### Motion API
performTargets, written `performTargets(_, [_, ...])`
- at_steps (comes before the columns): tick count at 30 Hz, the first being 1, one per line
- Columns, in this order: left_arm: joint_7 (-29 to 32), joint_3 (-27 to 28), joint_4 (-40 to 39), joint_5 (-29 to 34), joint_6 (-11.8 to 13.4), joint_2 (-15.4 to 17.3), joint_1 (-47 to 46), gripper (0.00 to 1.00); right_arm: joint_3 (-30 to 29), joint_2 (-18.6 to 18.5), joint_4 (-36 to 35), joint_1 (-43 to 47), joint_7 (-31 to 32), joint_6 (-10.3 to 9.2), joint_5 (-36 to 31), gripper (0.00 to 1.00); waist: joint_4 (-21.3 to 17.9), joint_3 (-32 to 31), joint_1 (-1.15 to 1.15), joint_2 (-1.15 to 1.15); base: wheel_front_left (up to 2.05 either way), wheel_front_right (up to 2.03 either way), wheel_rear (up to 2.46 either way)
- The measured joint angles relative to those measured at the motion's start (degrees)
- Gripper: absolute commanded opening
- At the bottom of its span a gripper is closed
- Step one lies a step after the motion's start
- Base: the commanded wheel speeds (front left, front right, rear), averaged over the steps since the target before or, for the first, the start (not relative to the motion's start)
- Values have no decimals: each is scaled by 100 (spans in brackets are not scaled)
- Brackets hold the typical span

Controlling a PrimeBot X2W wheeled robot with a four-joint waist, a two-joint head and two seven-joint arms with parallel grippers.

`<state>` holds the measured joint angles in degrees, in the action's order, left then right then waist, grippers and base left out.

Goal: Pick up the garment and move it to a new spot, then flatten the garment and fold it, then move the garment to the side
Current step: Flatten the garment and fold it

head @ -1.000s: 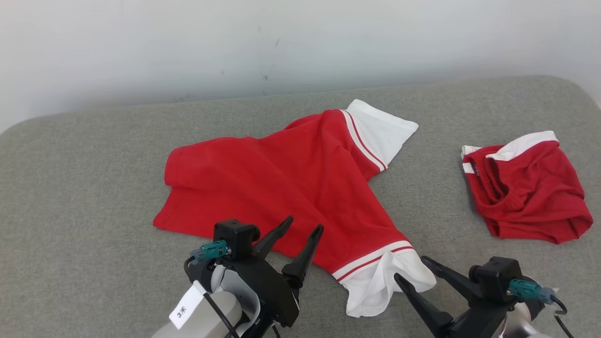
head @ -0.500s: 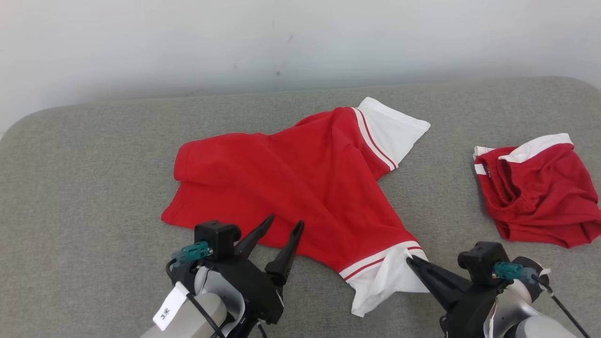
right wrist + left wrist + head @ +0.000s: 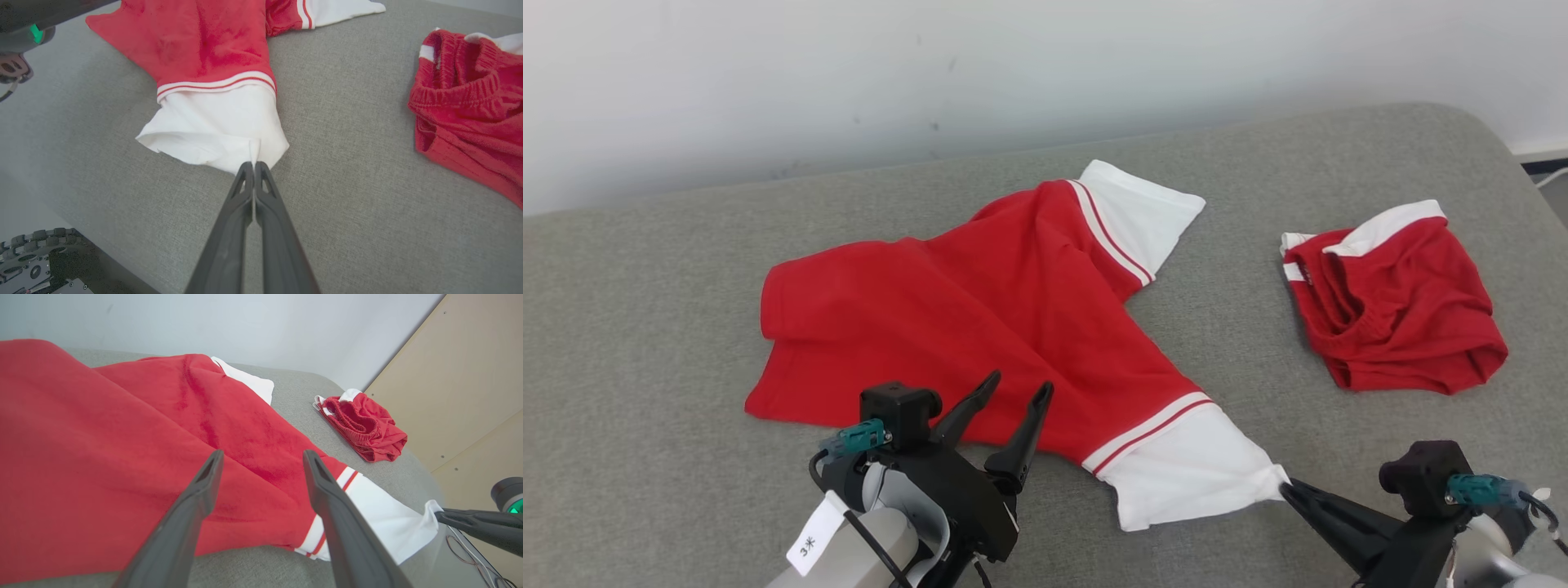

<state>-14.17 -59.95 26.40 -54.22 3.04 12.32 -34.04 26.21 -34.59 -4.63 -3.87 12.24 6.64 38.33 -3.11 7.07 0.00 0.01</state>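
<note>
- Garment (image 3: pixel 980 327): red with white cuffs, spread mid-table (image 3: pixel 645 269), creased, body doubled over at the left; sleeve (image 3: pixel 1188 469) stretched toward the near right.
- Right gripper (image 3: pixel 1286 488): fingers pinched tight on the sleeve's cuff corner, cloth drawn to a point.
- Left gripper (image 3: pixel 1017 392): fingers wide and empty, poised over the near hem.
- Shorts (image 3: pixel 1396 310): red, crumpled, well apart at the right.
- Step judged: flattening, sleeve under tension.
- Next move, likely: steady outward pull kept low, with left fingers staying open above the cloth.
</note>
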Motion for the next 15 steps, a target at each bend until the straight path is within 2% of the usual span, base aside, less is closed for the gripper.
performTargets(8, [0, 2, 7, 24, -3, -84, -41, 100, -198, -646, 142, -376, 30, 25, -546, 0, -204, 112, 0, 0, 0, 0, 0])
performTargets(15, [0, -36, 68, 35, -60, -216, -210, 100, -188, -681, 120, -1421, -252, 42, -1148, 0, -109, 157, 0, 0, 0, 0, 0])
